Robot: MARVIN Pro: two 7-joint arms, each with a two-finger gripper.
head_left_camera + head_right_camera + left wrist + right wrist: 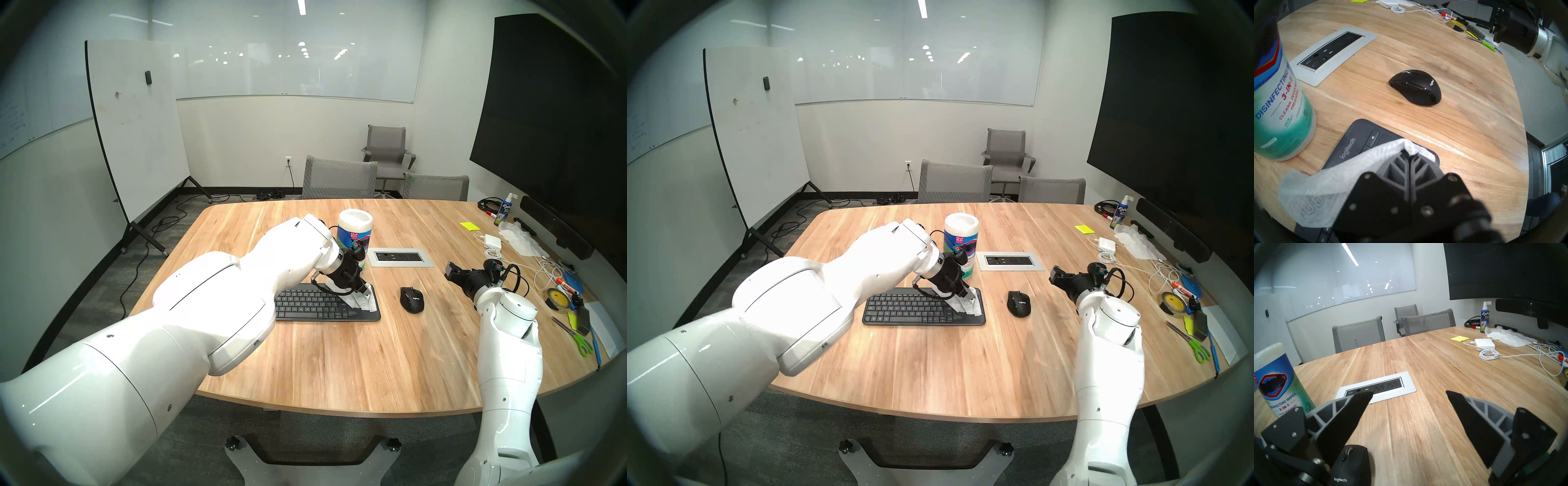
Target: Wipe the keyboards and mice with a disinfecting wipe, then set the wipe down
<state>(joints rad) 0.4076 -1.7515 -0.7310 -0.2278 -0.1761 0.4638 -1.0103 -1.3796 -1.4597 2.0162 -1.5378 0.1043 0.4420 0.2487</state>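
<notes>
The dark grey Logitech keyboard (315,307) (915,310) (1354,142) lies on the wooden table. My left gripper (364,291) (969,293) (1409,155) is shut on the white disinfecting wipe (364,302) (968,305) (1330,185), which drapes onto the keyboard's right end. To the right of the keyboard sits the black mouse (411,298) (1019,303) (1416,87) (1350,465). My right gripper (450,272) (1055,275) (1409,394) hovers open just beyond the mouse, holding nothing.
A white canister of wipes (354,234) (1276,105) (1279,383) stands behind the keyboard. A silver power outlet panel (400,257) (1376,389) is set in the table. Cables, a charger (1485,344), tissues (519,242), tape, scissors (573,336) and a spray bottle (1484,317) crowd the right side.
</notes>
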